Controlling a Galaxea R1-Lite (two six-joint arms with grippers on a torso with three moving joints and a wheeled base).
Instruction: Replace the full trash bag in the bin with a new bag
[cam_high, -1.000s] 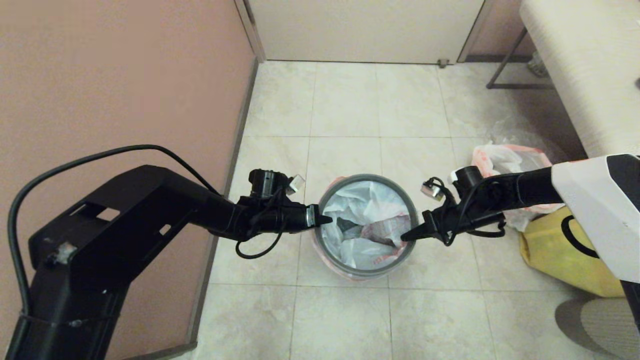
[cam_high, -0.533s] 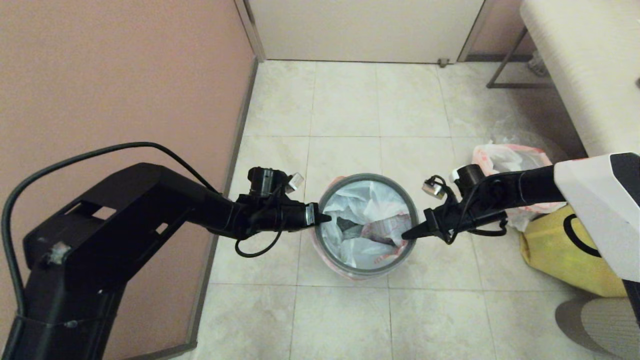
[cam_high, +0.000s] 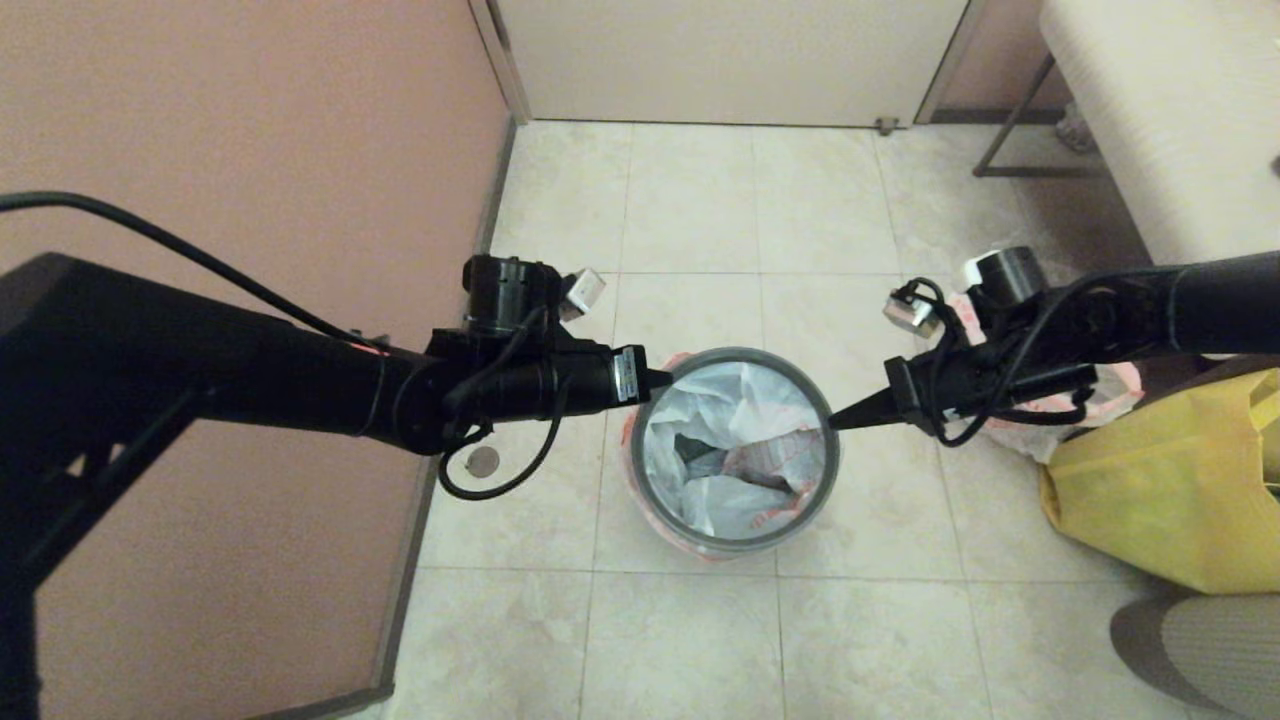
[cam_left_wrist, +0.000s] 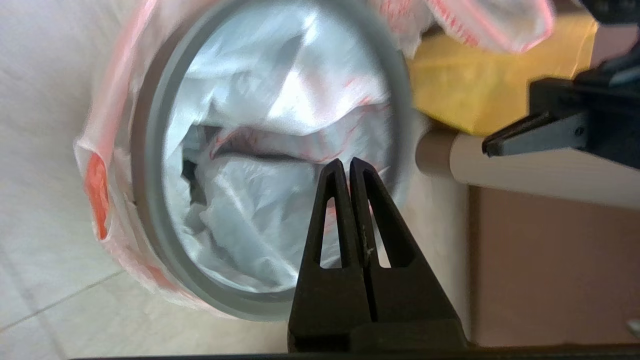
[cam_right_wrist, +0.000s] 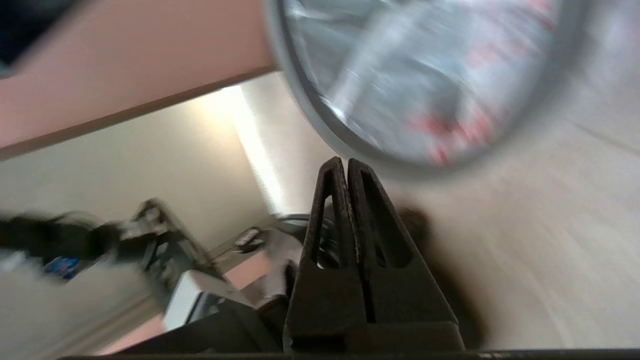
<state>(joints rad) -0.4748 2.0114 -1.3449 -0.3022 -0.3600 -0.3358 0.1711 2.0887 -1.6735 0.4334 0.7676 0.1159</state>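
Note:
The bin (cam_high: 737, 546) stands on the floor tiles in the middle of the head view, its grey hoop (cam_left_wrist: 150, 210) clamped over the rim. The new bag (cam_high: 730, 450), limp white with red-orange print, lines it, and its edge is folded out under the hoop. My left gripper (cam_high: 668, 379) hangs shut and empty above the rim's left side. My right gripper (cam_high: 832, 424) is shut and empty above the rim's right side. The full trash bag (cam_high: 1015, 437) sits on the floor to the right, mostly hidden by my right arm.
A yellow bag (cam_high: 1150, 500) lies right of the bin, beside the full bag. A pink wall (cam_high: 250, 150) runs along the left, a closed door (cam_high: 730, 60) lies ahead, and a pale bench (cam_high: 1180, 130) stands at the back right. Open tiles lie in front of the bin.
Both arms have lifted and drawn slightly outward from the bin's rim. Both grippers stayed shut, and the bin and bags have not moved.

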